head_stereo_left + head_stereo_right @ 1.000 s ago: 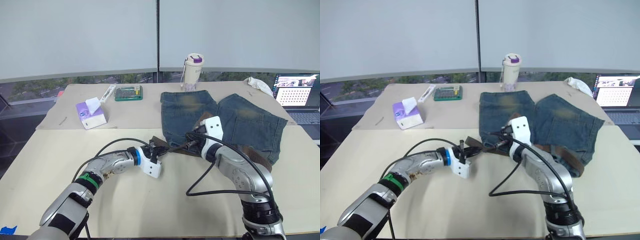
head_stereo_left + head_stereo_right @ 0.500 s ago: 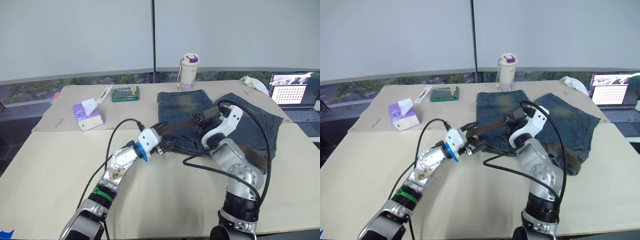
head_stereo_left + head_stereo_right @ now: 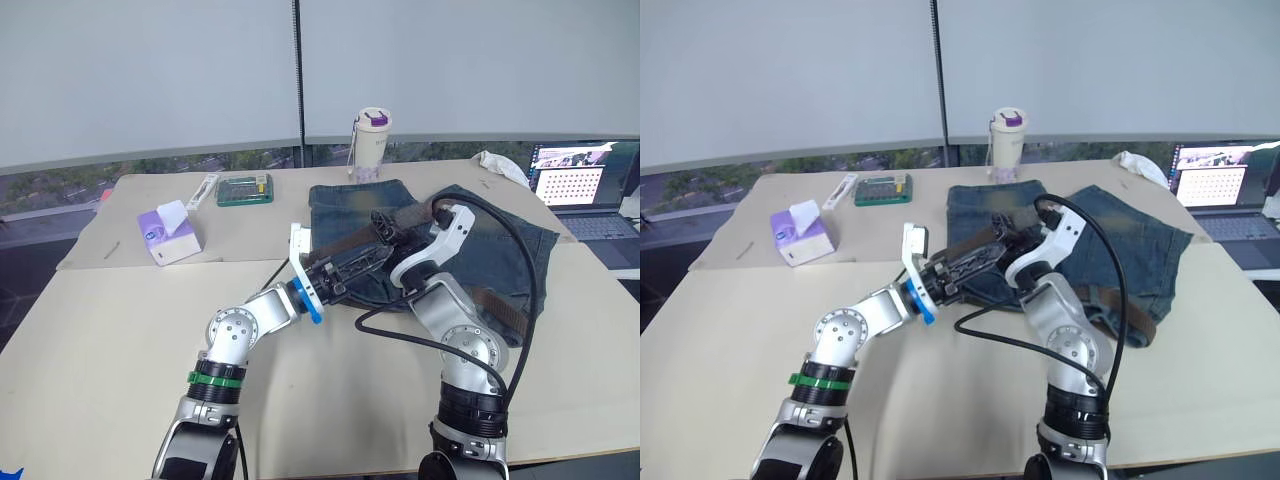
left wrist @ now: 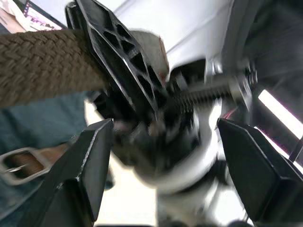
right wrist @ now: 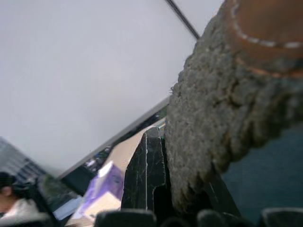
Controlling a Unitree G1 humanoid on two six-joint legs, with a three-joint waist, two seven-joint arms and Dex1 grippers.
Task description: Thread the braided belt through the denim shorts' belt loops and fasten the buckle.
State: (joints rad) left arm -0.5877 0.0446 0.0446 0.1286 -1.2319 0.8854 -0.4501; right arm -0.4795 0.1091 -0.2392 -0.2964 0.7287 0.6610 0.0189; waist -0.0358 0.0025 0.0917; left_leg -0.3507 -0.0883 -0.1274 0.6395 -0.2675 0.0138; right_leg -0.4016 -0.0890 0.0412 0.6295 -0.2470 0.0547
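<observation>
No readable text: laptop (image 3: 583, 185) screen is just a dot grid, cut off at the 3 o'clock edge. Shorts (image 3: 480, 245) flat on bench (image 3: 100, 330), 1 o'clock of centre. Right claw (image 3: 385, 228) clamps the belt (image 4: 42, 66), lifted over the shorts; loops hidden under arms. Left claw (image 4: 161, 156) wide, empty, facing the right one. Buckle (image 4: 23, 163) lies on the denim.

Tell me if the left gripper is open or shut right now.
Open. The left gripper's two black fingers stand wide apart, with the braided belt beyond them, not between.
</observation>
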